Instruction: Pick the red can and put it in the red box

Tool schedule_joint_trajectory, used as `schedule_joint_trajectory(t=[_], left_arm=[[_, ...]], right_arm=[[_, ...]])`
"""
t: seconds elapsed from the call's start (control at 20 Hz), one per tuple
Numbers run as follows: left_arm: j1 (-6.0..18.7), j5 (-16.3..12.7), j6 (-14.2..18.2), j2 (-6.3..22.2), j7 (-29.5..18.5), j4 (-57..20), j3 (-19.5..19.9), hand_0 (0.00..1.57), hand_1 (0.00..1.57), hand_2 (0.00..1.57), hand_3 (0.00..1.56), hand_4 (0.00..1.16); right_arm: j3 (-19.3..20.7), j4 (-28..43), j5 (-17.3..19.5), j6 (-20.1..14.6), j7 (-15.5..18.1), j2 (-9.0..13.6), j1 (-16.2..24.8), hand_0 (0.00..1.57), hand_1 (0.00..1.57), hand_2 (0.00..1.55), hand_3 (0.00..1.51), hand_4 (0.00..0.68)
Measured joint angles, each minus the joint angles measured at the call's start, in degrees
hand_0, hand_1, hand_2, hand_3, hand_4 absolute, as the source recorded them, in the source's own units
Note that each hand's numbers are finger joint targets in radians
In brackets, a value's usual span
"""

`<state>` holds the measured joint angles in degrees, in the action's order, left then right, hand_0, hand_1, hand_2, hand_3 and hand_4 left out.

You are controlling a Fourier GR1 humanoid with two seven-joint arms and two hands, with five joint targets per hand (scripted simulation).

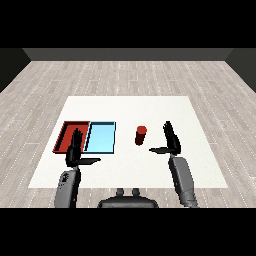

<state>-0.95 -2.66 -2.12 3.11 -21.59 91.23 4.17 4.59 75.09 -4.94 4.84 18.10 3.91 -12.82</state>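
The red can [141,135] stands upright on the white table [130,107], right of the two trays. My right hand [171,141] is just to the can's right, apart from it, fingers straight and thumb pointing left toward it. The red tray [66,131] lies at the left with the light blue tray [100,137] beside it on its right. My left hand [76,150] hovers over the near edge of the red tray, fingers straight, thumb stretched right. Neither hand holds anything.
Both grey forearms come in from the lower corners. Bare white table shows behind the can and trays and along the front edge. Grey plank floor surrounds the table.
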Motion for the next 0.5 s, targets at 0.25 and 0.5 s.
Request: schedule_joint_trajectory(t=[0.25,0.5], left_arm=[[0.9,0.1,0.1,0.2,-0.5,-0.7,0.3,0.00,0.00,0.00,0.00,0.00],[1.4,0.5,0.3,0.0,-0.1,-1.0,0.0,0.00,0.00,0.00,0.00,0.00]], right_arm=[[-0.4,-2.1,0.5,-1.0,1.8,-1.2,-0.5,0.00,0.00,0.00,0.00,0.000],[0.0,-3.8,-0.2,-0.8,2.4,-1.1,-1.6,0.00,0.00,0.00,0.00,0.000]])
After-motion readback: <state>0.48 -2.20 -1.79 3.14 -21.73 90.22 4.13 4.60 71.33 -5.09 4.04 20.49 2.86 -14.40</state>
